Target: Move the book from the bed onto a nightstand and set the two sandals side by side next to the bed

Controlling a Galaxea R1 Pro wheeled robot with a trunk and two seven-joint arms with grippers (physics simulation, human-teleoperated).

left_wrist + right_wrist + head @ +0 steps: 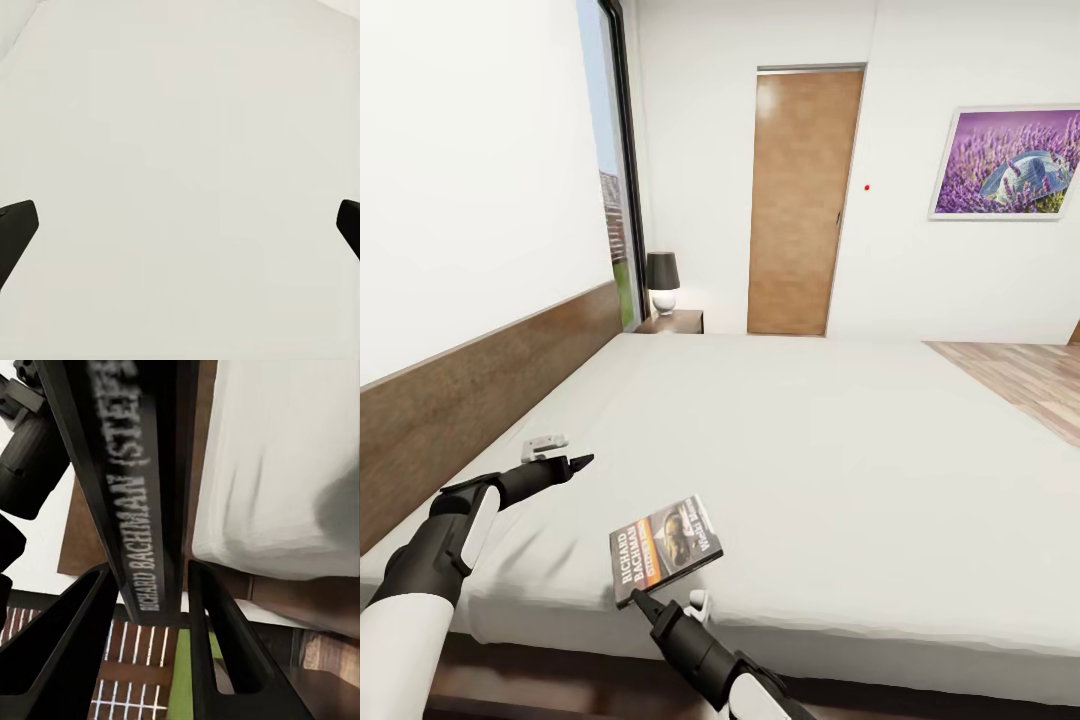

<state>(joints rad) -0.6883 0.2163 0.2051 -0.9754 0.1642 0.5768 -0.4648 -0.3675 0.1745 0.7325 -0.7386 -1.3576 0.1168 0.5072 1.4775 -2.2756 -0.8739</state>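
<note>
Right gripper (pixel 643 602) fingers clamp the book (pixel 665 548) by its spine edge at 6 o'clock – book lifted off the bed (pixel 840 440), tilted. Left gripper (pixel 575 463) fingers spread wide, empty, above mattress. Nightstand (pixel 672 322) sits at 12 o'clock – probable drop point.

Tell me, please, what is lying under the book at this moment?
Under the book is the pale mattress of the bed; its near edge sits at the right hand, whose fingers straddle the spine. The mattress patch beneath the cover is hidden.
</note>
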